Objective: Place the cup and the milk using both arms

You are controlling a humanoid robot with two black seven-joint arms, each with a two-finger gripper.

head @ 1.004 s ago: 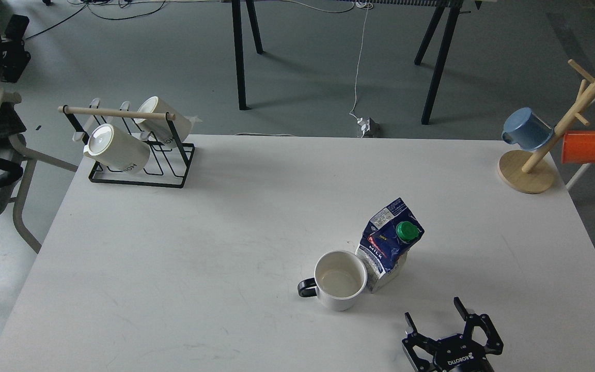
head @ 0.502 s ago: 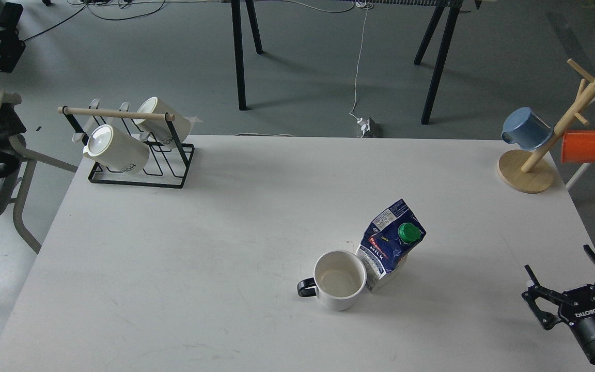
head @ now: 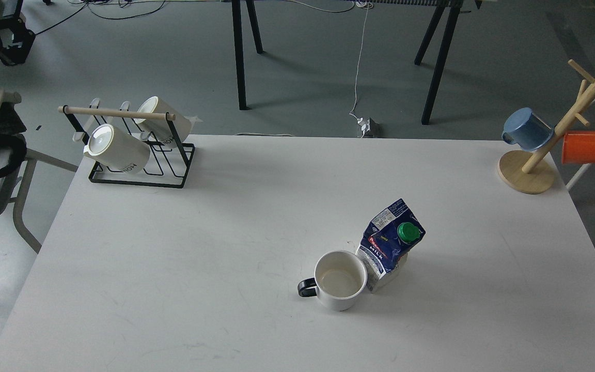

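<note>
standing snug against the cup (head: 340, 280), the milk (head: 389, 245) is risking a tip if we are bumping either; our grippers are hiding, jaws unknown.

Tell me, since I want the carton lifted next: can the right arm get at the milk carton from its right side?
Probably yes. The milk carton stands upright with bare table on its right; only the cup touches its left. The arm itself is out of view.

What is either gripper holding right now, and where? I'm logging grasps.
Nothing is held. Neither gripper is in view; the cup and milk stand on the table, side by side and ungripped.
</note>
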